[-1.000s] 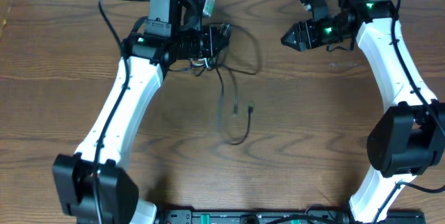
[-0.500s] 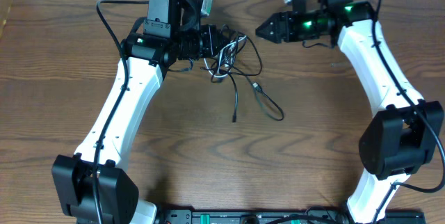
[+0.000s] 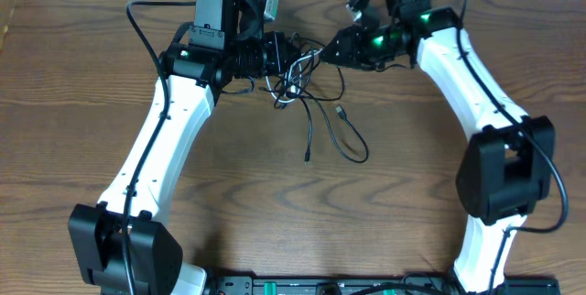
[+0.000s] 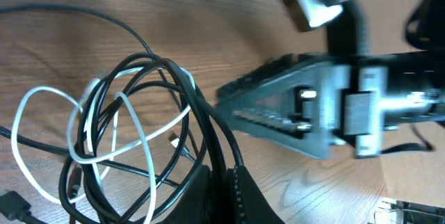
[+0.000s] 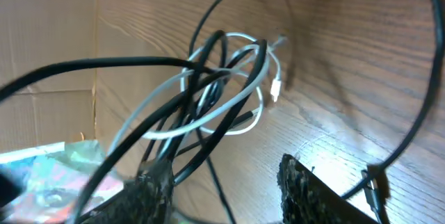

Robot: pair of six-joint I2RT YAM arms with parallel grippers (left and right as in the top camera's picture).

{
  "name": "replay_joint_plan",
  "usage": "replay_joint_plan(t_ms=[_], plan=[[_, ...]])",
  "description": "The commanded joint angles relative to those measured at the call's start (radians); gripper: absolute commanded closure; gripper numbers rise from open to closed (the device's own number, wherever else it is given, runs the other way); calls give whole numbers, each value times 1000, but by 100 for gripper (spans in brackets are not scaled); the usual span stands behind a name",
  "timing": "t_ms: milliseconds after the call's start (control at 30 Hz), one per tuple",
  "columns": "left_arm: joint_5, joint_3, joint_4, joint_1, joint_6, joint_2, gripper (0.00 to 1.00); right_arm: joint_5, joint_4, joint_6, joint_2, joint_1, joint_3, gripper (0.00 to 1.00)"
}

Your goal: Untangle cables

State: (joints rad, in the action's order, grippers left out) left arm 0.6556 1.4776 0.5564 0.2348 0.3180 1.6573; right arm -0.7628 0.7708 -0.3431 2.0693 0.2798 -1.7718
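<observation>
Closest to me, the free run of the black cable (image 3: 311, 121) hangs slack in the air. It curls round in an open loop, with one small plug end (image 3: 309, 157) pointing my way. Nothing holds that part, so it is the slack I have to work with.

Further out it runs up into the tangle (image 3: 295, 71), where the white cable (image 4: 42, 90) loops through several black turns. The left gripper (image 4: 221, 182) is clamped tight on black strands at the edge of that bundle. I read it as the anchor, keeping the knot steady so the other arm has something to pull against.

To the right of that, the right gripper (image 5: 226, 186) noses up to the bundle from the opposite side, fingers apart and nothing pinched between them. In its own camera the white loops hang just ahead of the fingers. Black strands pass close by one finger, but the picture is too blurred there for me to tell whether any touches it.

I judge the step in hand to be taking a white loop and drawing it away from the anchor. The risk is catching a black strand with it and tightening the knot.
</observation>
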Motion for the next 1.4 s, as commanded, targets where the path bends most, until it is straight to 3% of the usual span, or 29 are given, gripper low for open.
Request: replay_joint_plan(t_ms=[0, 200, 367, 500, 600, 767, 933, 1133, 1233, 1367], plan=[[7, -2, -8, 0, 3, -2, 92, -33, -29, -23, 19, 17, 3, 51], [7, -2, -8, 9, 8, -2, 93, -45, -78, -24, 35, 58, 3, 46], [6, -2, -9, 31, 9, -2, 93, -39, -134, -81, 73, 93, 3, 53], [-11, -2, -9, 33, 9, -2, 93, 30, -122, -90, 94, 101, 3, 75], [-21, -2, -10, 33, 9, -2, 92, 113, -85, -89, 100, 95, 3, 99], [-94, -2, 3, 32, 9, -2, 92, 125, -10, -20, 78, 48, 3, 99], [-182, -2, 68, 33, -26, 3, 83, 134, 105, 116, -4, -11, 0, 99], [-380, -2, 167, 32, -85, 25, 78, 452, 298, 188, -151, -80, -9, 99], [-484, -2, 193, 29, -85, 37, 78, 510, 349, 216, -197, -114, -9, 99], [-426, -2, 190, 33, -89, 42, 74, 439, 372, 282, -206, -127, -8, 99]])
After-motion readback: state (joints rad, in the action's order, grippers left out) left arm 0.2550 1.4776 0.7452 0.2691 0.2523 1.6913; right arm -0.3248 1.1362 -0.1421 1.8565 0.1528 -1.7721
